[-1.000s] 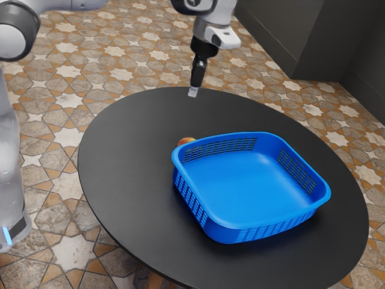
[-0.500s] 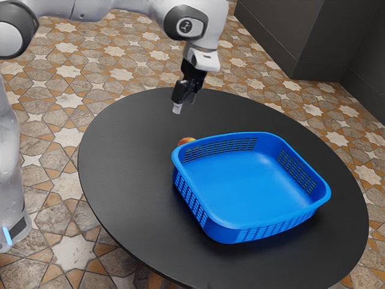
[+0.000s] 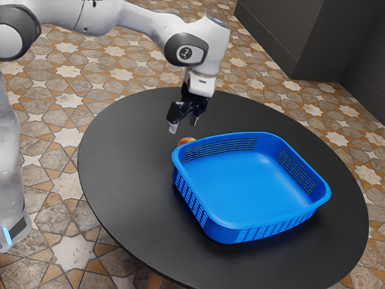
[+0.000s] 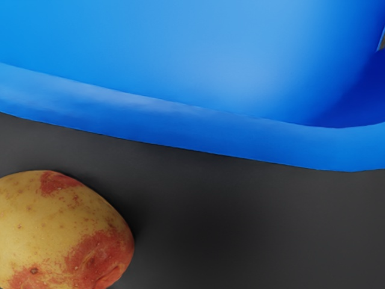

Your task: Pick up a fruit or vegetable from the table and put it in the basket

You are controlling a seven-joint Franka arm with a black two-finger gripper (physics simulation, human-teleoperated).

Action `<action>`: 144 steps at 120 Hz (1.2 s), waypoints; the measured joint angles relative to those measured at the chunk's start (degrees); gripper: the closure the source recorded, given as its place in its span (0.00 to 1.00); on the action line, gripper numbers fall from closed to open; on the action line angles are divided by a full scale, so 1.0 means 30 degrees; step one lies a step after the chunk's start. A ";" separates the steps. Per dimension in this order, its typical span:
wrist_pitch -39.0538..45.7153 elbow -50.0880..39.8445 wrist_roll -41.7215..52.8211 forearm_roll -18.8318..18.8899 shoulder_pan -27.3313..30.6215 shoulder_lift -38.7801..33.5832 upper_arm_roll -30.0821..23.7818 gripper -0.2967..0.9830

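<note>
Evidently hovering near the potato with fingers wide apart, likely to straddle it; probably needing careful centring before descent, to clear the basket rim.

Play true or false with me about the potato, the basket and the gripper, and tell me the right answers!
1. The basket is blue. True.
2. The potato is inside the basket. False: it is on the table, beside the basket.
3. The basket's sides have holes. True.
4. The gripper is holding the potato. False: it is open and holds nothing.
5. The potato has red patches. True.
</note>
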 joint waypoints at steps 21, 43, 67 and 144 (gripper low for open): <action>0.0561 -0.0285 0.0734 -0.0022 0.0000 0.0341 0.0000 0.23; 0.1412 -0.0057 0.1296 0.0001 0.0003 0.0984 0.0000 0.23; 0.2256 0.0840 0.1701 0.0227 -0.0006 0.1833 0.0000 0.23; 0.2762 0.0803 0.2209 0.1100 0.0061 0.3224 0.0151 0.23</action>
